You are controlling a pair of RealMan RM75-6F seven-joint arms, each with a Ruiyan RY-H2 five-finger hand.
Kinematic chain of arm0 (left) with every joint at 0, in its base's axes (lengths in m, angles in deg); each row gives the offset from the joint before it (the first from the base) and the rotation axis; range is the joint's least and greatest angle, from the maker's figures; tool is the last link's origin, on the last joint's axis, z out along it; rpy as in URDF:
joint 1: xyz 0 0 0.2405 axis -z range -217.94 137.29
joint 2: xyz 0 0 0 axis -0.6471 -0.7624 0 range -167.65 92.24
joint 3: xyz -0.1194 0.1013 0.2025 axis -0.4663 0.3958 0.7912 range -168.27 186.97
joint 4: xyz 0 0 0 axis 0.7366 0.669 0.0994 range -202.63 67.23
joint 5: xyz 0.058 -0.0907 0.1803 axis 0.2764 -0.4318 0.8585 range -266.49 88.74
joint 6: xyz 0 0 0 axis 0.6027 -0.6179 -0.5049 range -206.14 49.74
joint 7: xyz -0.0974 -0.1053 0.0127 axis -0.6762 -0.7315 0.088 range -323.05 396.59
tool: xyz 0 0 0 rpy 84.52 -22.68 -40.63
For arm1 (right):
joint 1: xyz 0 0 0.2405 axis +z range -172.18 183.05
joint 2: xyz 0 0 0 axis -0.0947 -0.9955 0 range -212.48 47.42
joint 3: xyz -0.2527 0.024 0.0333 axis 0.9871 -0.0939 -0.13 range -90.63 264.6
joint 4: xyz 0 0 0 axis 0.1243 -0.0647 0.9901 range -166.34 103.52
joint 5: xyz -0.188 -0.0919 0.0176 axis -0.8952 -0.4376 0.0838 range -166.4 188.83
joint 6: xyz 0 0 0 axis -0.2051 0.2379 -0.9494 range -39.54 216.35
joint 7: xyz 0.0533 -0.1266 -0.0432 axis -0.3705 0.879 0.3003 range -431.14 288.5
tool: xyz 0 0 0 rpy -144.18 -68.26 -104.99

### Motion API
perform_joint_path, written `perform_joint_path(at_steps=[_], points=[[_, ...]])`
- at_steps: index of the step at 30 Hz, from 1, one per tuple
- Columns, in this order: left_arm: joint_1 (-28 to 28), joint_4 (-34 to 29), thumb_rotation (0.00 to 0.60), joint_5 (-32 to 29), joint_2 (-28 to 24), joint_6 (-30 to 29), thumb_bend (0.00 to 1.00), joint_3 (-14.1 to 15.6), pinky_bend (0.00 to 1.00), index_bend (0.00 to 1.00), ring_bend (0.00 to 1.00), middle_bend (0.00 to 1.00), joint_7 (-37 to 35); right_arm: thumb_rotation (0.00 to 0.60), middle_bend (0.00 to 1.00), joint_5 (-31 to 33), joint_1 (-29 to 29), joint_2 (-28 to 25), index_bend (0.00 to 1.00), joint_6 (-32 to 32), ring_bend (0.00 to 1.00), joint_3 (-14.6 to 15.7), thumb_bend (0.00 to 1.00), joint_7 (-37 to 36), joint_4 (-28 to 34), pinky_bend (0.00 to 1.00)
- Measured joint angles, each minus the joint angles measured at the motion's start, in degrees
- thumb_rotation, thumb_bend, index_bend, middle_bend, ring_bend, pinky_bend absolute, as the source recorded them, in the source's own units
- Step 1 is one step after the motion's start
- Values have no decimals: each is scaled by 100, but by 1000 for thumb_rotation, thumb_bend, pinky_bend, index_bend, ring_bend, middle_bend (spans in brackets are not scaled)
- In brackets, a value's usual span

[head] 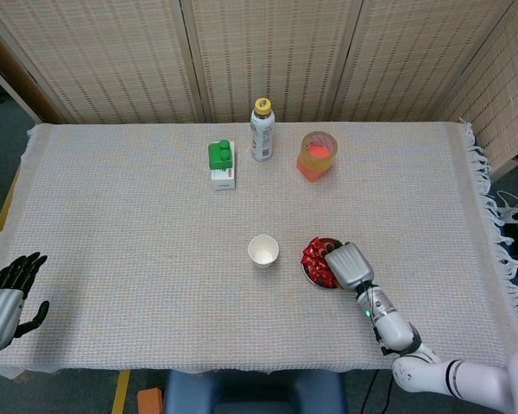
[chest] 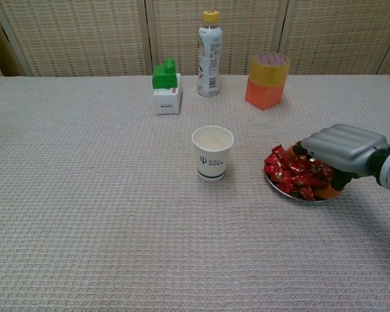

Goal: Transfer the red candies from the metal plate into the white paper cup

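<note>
Step in hand, picking up: right robot hand [chest: 341, 148] lies over the red candies [chest: 298, 173] on the metal plate [chest: 287, 191], toward the bench's near-right edge, grip hidden; next, lift candies to the white paper cup [chest: 212, 153] just beside.

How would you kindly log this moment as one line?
right hand: over red candies, grasp unclear | metal plate: full | white paper cup: upright | left hand: idle

Woven-reed folding screen [head: 268, 52] behind the desk [head: 112, 224], its beige waffle-weave cloth [chest: 84, 214] fringed at the right edge.
</note>
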Motion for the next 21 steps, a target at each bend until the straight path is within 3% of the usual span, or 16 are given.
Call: perform_joint_path(at_steps=[11,21], points=[[7,-19,600,35,-43,27,437,35,140,0,0,0,-62,600,385,-156,-33,211,421,377,410,120,207,516,-76,737],[18,-44,600,0,-56,73,438,40,141,0,0,0,-28,600,455,-76,-9,306,507,372,510,133,228,740,-164,814]])
